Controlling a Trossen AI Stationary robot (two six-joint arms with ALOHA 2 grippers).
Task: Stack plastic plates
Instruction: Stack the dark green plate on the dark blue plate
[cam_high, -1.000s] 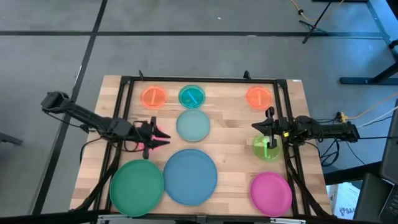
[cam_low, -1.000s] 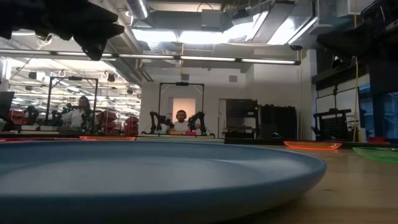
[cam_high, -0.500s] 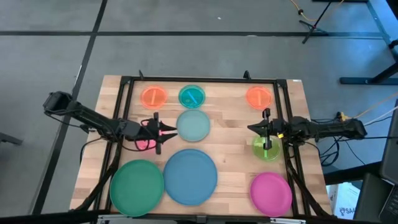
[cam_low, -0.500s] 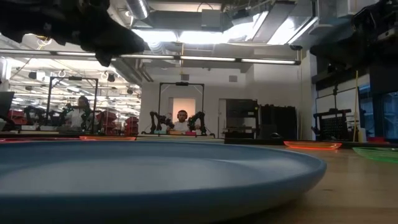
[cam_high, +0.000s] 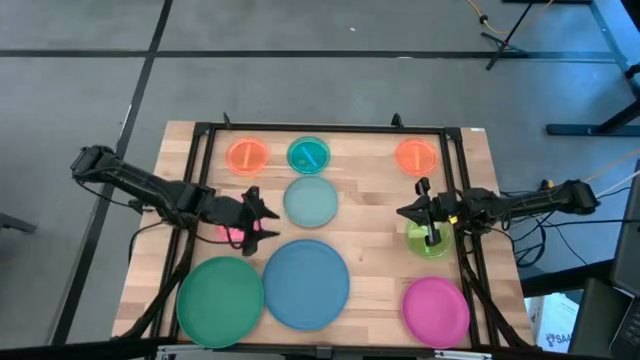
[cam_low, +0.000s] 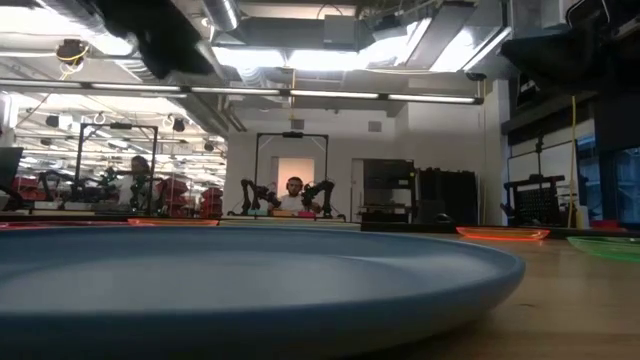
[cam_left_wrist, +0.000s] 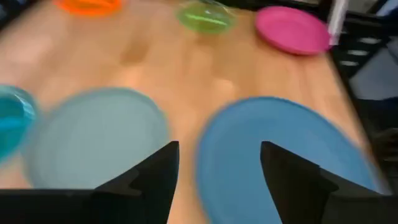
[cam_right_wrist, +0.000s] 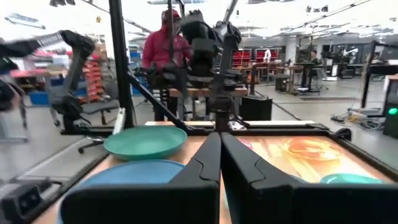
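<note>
A: How far along is the stacking?

B: Barely begun. The plates are lying mostly singly across the counter (cam_high: 380, 215): green plate (cam_high: 220, 288), blue plate (cam_high: 306, 283), magenta plate (cam_high: 436, 308).

A: And the grippers?

B: The left gripper (cam_high: 258, 212) is hovering partly open and empty above the small pink plate (cam_high: 229, 232); a second ago it was narrower. The right gripper (cam_high: 418, 212) is staying closed, empty, over the lime plate (cam_high: 428, 240).

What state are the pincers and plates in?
Left pincer: open, empty.
Right pincer: shut, empty.
Small pink plastic plate: flat, partly under left arm.
Small lime plastic plate: flat, under right pincer.
Large green plastic plate: unstacked.
Large blue plastic plate: unstacked.
Medium magenta plastic plate: unstacked.
Pale teal medium plastic plate: unstacked.
Small teal plastic plate: unstacked.
Two small orange plastic plates: unstacked.
</note>
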